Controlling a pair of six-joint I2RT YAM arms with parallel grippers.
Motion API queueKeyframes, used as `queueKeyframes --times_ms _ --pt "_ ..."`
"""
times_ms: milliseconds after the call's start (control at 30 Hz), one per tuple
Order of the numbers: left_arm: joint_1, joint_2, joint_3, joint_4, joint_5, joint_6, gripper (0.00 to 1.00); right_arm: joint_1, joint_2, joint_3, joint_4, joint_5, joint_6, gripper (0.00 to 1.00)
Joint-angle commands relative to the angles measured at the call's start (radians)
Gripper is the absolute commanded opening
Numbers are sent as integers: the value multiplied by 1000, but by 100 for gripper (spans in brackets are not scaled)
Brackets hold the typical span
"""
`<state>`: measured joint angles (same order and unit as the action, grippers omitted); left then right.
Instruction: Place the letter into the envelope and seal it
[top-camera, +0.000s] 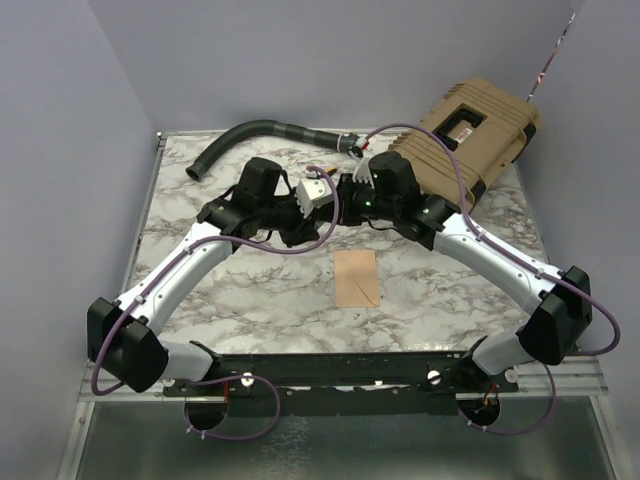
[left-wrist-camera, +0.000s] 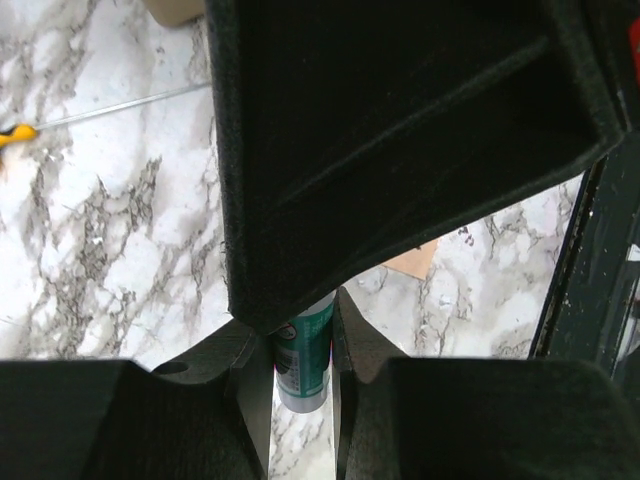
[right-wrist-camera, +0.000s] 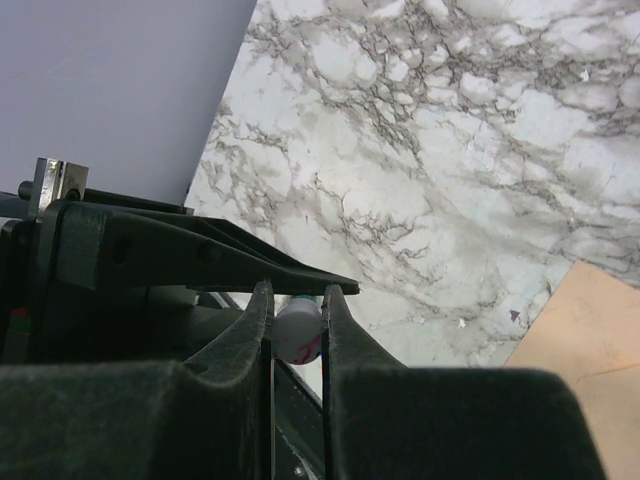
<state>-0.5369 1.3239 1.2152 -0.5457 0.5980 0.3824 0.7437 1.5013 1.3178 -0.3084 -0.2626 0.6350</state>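
Top view. Left hand (top-camera: 325, 205) and right hand (top-camera: 358, 195) meet tip to tip above mid-desk (top-camera: 250, 300). What sits between them cannot be made out from here. The envelope (top-camera: 357, 278) lies flat on the desk, nearer the arm bases and apart from both hands. The letter shows nowhere as a loose sheet, so it is probably already inside, unconfirmed. Flap state not readable at this size. A tan case (top-camera: 480, 130) stands at the far right corner, lid down, contents hidden. A black hose (top-camera: 250, 135) lies at the far left.

Left wrist view. The left fingers are narrow, clamped on a teal glue stick (left-wrist-camera: 303, 365) whose pale end points at the camera. The right hand's dark body fills the upper frame. One envelope corner shows beyond it. A yellow-tipped thin tool (left-wrist-camera: 15, 133) lies at the left edge.

Right wrist view. The right fingers are narrow, pinching the white, pink-rimmed end of the same stick, likely its cap. An envelope edge shows at lower right, nothing protruding from it.

Progress (judged). Insertion looks done. The step in hand looks like pulling the cap off. Left to do: glue the flap and press it shut.
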Motion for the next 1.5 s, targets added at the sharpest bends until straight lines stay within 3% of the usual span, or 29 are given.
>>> queueKeyframes --times_ms 0,233,500,600,767,900,1033,1333,1467 --pt "-41 -67 89 613 152 0 0 125 108 -83 -249 -104 49 1" --pt "-39 -189 -92 565 98 -18 0 115 80 227 -365 -3 -27 1" --pt "-35 -201 -131 438 56 39 0 79 107 527 -543 91 -127 3" --pt "-34 -201 -140 430 50 43 0 79 114 587 -584 129 -152 11" --pt "-29 -194 -144 419 45 49 0 79 61 551 -564 169 -151 41" --pt "-28 -193 -156 418 46 46 0 79 35 529 -546 174 -149 46" --pt "-26 -196 -160 418 44 41 0 79 27 516 -531 166 -149 41" --pt "-24 -191 -142 418 34 43 0 79 35 464 -516 115 -140 2" --pt "-25 -179 -88 427 35 83 0 79 49 365 -476 69 -137 1"
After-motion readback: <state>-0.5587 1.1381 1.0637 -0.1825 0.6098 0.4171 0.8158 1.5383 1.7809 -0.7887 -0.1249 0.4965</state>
